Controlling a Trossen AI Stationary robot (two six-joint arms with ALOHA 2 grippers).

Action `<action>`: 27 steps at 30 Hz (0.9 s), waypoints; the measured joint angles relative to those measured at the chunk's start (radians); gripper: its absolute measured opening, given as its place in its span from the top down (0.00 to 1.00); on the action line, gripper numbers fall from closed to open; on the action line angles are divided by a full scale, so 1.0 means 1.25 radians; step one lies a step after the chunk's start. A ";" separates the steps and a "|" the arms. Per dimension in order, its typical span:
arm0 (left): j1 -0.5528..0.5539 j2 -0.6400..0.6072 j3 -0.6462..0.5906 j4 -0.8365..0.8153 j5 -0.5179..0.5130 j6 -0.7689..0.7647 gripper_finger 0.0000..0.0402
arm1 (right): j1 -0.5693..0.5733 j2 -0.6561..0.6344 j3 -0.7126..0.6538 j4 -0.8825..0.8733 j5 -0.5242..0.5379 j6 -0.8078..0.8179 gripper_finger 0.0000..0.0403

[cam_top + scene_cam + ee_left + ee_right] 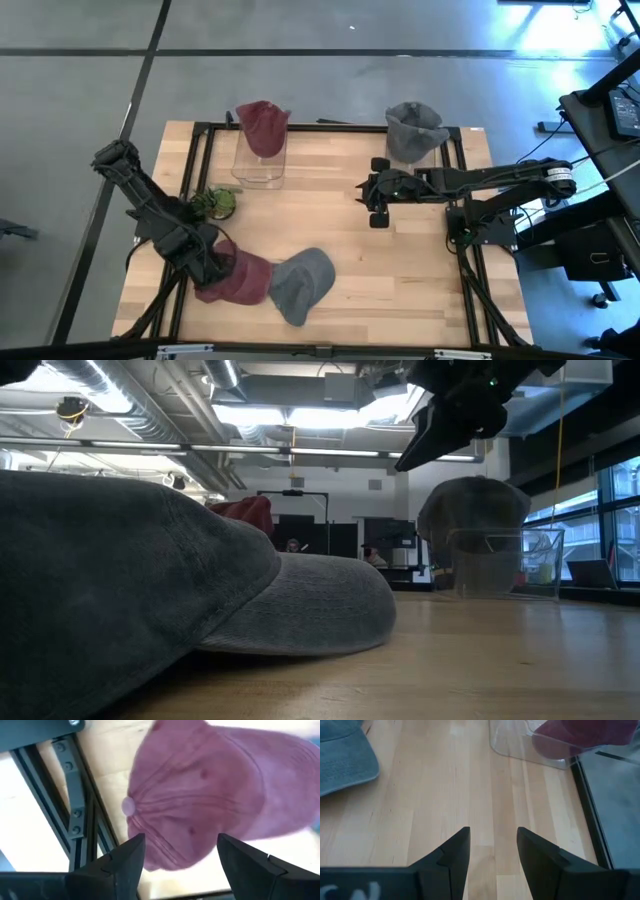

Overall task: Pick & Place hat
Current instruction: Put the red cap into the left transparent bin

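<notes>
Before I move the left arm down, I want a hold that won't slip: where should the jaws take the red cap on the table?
Grip the red cap by its soft crown, coming from straight above. The left gripper hangs open over it, and the domed fabric should bunch between the jaws. Its flat brim looks tucked against the grey cap.

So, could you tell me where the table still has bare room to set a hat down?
The widest bare wood lies mid-table, between the clear bin and the right gripper, and on down to the near right corner. The near left is crowded: the red hat under the left gripper, the grey hat and a green plant.
</notes>
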 joint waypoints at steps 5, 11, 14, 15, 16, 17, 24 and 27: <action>-0.045 0.000 -0.061 0.024 0.026 -0.100 0.40 | 0.000 0.000 0.000 0.001 0.000 0.000 0.60; -0.066 0.000 -0.123 0.075 0.022 -0.115 0.40 | 0.000 0.000 0.000 0.003 0.000 0.000 0.60; -0.068 0.000 -0.147 0.105 0.024 -0.115 0.40 | 0.000 0.000 0.000 0.003 -0.001 0.004 0.60; -0.071 0.000 -0.155 0.110 0.026 -0.115 0.40 | 0.000 0.000 0.000 0.003 -0.001 0.005 0.60; -0.075 0.000 -0.160 0.117 0.027 -0.115 0.40 | 0.000 0.000 0.000 0.003 -0.001 0.005 0.60; -0.077 0.000 -0.165 0.123 0.026 -0.115 0.40 | 0.000 0.000 0.000 0.003 -0.001 0.005 0.60; -0.085 0.000 -0.200 0.189 -0.020 -0.089 0.46 | 0.000 0.000 0.000 0.005 -0.002 0.006 0.60; -0.085 0.000 -0.202 0.214 -0.051 -0.058 0.54 | 0.000 0.000 0.000 0.006 -0.001 0.005 0.60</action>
